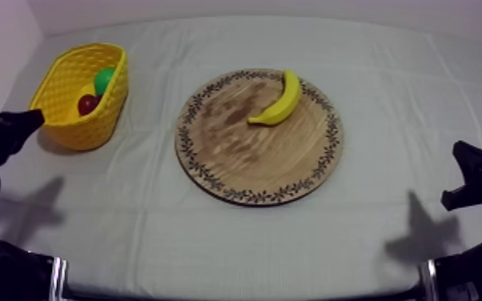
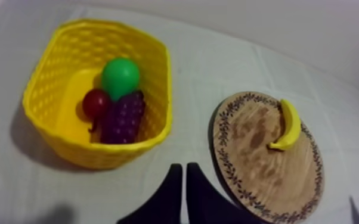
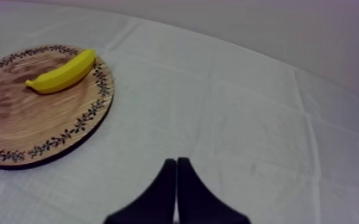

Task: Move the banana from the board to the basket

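My right claw (image 3: pixel 176 161), pinched narrow on nothing, looks nearer: the banana (image 3: pixel 62 71) lies ahead-left of it, long axis roughly crosswise. My left claw (image 2: pixel 180 167) is likewise narrow.

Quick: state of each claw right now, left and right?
Left claw: closed, holding nothing.
Right claw: closed, holding nothing.

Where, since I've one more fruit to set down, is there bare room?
The cloth right of the board and in front of it is bare, as is the board beside the banana. The basket still has room beside its grapes, small red fruit, green fruit.
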You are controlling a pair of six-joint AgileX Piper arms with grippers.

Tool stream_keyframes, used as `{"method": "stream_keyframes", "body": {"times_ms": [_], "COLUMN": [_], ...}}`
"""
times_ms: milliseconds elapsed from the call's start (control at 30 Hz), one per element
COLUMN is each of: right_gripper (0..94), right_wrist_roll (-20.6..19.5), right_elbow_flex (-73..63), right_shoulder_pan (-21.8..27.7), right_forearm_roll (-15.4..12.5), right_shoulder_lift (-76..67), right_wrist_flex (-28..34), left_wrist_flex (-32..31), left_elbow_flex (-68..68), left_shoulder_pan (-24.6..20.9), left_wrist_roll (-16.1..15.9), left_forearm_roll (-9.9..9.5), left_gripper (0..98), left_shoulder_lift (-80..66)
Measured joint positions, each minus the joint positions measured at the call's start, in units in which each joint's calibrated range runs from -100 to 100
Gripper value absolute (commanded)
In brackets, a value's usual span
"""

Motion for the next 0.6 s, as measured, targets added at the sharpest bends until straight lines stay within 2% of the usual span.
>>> {"method": "stream_keyframes", "body": {"times_ms": [167, 300, 367, 600], "right_gripper": [0.2, 0.2, 0.2, 0.2], "right_wrist_roll": [0.0, 0.0, 0.0, 0.0], "right_elbow_flex": [0.0, 0.0, 0.0, 0.0], "right_shoulder_pan": [0.0, 0.0, 0.0, 0.0], "right_forearm_roll": [0.0, 0.0, 0.0, 0.0], "right_shoulder_lift": [0.0, 0.0, 0.0, 0.0], "right_wrist_flex": [0.0, 0.0, 0.0, 0.0], "left_wrist_flex": [10.7, 16.7, 18.5, 24.7], "left_elbow_flex": [-12.3, -23.3, -28.0, -48.1], "left_shoulder_pan": [2.7, 5.3, 6.7, 12.7], "left_wrist_roll": [4.3, 4.6, 4.0, -4.4], "left_forearm_roll": [-1.38, -1.31, -1.14, -0.04], "left_gripper": [0.1, 0.1, 0.1, 0.0], "left_shoulder_lift": [12.7, 22.0, 26.7, 44.5]}}
